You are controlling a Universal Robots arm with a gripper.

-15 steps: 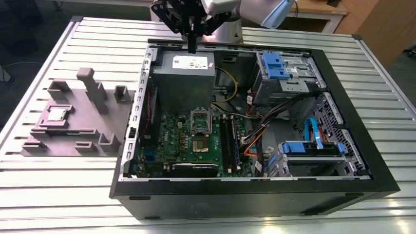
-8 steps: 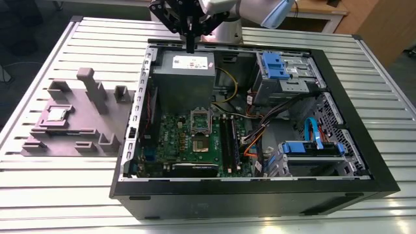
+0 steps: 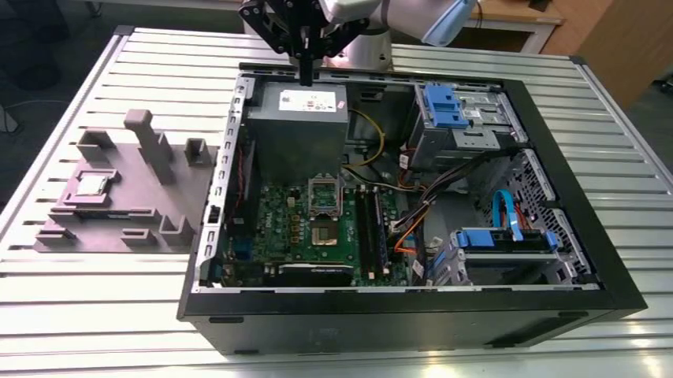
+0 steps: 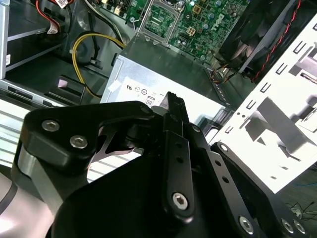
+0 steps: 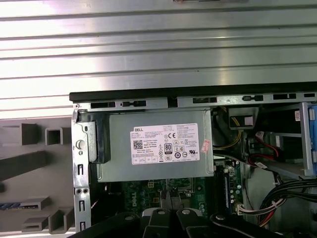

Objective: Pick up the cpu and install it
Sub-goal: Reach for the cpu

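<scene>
The cpu (image 3: 93,185), a small silvery square chip, lies in a recess of the grey holder block (image 3: 126,197) on the exterior view's left, outside the computer case. My gripper (image 3: 306,75) hangs over the far edge of the open case (image 3: 399,315), above the grey power supply box (image 3: 298,118). Its black fingers are pressed together, shut, with nothing between them, as both wrist views show (image 5: 170,197) (image 4: 174,101). The motherboard's empty socket (image 3: 324,195) sits in front of the power supply, also seen in the second wrist view (image 4: 158,17). The gripper is far from the cpu.
Inside the case are the green motherboard (image 3: 305,236), black memory sticks (image 3: 370,224), blue drive bays (image 3: 447,106), a blue drive caddy (image 3: 505,240) and loose cables (image 3: 462,189). The case stands on a ribbed metal table (image 3: 105,315). The holder block has upright posts (image 3: 142,130).
</scene>
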